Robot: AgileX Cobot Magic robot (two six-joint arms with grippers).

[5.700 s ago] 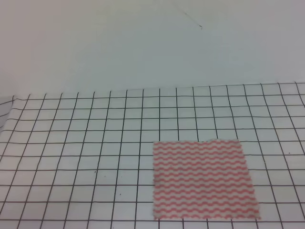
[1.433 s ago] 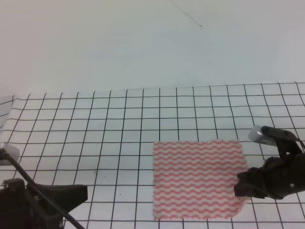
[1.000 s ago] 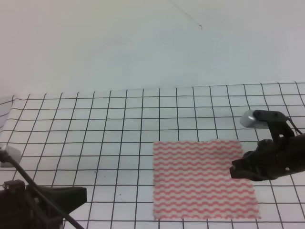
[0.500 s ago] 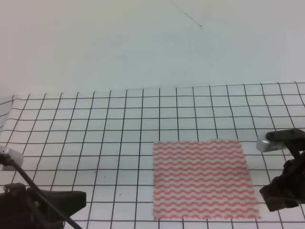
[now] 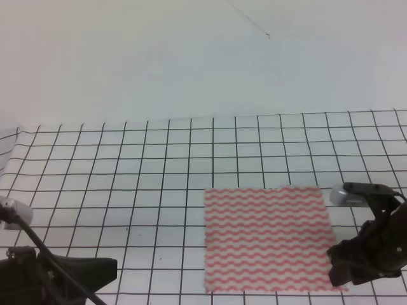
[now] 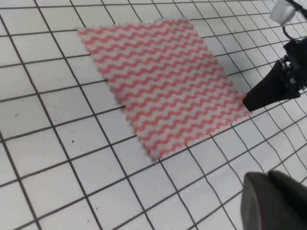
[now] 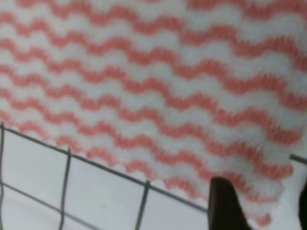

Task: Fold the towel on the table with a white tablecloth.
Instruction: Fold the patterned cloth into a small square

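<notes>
Lying flat and unfolded: the towel (image 5: pixel 269 238), pink-red wavy stripes on white, all four edges down on the white tablecloth (image 5: pixel 127 184) that covers the bench (image 5: pixel 70 159).

Right gripper (image 5: pixel 336 272): now low at the towel's near right corner, having moved in from a spot clear of the towel's right edge a second ago. The towel itself has not shifted in that time. In the right wrist view two dark fingers (image 7: pixel 225 201) stand spread, one on each side of the frayed corner, with cloth between them and nothing pinched yet. Judgement: this is the approach to a corner grasp; no fold has begun.

Left gripper (image 5: pixel 105 270): well to the left of the towel, low over the grid cloth, holding nothing. Whether its fingers are spread or pressed together cannot be told.

Surface: white cloth with thin black grid lines, smooth around the towel, a few dark specks to the towel's left.

Room: plain pale wall behind the bench, beyond the towel's far edge.
</notes>
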